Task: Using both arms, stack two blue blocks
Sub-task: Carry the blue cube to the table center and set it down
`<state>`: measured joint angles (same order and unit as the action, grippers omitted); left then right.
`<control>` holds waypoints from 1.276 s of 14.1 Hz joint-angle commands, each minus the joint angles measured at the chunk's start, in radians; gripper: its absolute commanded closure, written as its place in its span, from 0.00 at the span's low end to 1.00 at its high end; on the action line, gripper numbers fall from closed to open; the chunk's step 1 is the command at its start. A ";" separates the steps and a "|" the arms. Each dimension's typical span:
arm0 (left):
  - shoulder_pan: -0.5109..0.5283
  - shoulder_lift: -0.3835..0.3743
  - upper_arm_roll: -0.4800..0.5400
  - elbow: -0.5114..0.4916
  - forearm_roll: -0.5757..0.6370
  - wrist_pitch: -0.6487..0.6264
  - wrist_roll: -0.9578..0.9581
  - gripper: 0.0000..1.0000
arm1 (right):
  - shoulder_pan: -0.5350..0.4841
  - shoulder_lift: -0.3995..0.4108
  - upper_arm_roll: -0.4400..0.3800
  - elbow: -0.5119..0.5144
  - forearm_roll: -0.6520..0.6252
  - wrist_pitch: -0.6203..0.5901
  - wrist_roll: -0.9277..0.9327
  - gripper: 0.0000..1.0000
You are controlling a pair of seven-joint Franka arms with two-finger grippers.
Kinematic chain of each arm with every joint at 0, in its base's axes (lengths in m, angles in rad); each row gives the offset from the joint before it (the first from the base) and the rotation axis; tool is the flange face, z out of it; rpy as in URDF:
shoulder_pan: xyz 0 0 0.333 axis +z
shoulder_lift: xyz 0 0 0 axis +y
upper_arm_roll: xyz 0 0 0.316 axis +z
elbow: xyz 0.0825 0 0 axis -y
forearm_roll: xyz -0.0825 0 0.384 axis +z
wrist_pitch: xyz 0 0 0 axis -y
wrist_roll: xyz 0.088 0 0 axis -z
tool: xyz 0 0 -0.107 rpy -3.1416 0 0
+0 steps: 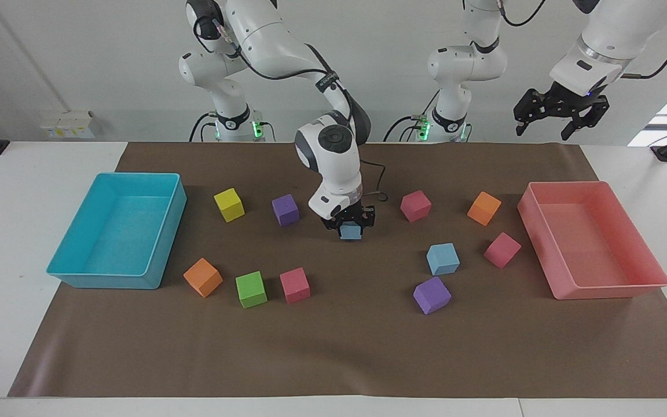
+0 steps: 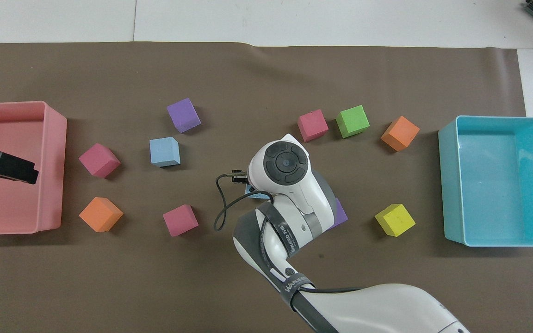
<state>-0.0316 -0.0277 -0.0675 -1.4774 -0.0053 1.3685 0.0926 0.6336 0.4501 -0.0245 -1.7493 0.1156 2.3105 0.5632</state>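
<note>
White desk (image 1: 21,174) under a brown mat (image 1: 345,347), cyan tray (image 1: 160,231) at nine o'clock in the facing view, pink tray (image 1: 600,286) at three, coloured cubes scattered between, one blue block (image 1: 443,259) resting toward four o'clock, purple cube (image 1: 432,295) just beside it
</note>
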 commanded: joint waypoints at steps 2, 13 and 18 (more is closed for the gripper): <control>0.018 -0.018 -0.011 -0.020 0.005 0.000 -0.005 0.00 | 0.009 0.021 -0.003 0.008 -0.091 0.017 0.040 1.00; 0.027 -0.024 -0.006 -0.021 0.005 -0.048 -0.007 0.00 | 0.017 0.098 0.004 0.042 -0.119 0.092 0.020 1.00; 0.038 -0.026 -0.005 -0.029 0.005 -0.028 -0.019 0.00 | 0.012 0.098 0.023 0.039 -0.110 0.090 -0.012 1.00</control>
<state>-0.0118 -0.0290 -0.0607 -1.4784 -0.0053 1.3335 0.0841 0.6518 0.5177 -0.0111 -1.7278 0.0111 2.3773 0.5644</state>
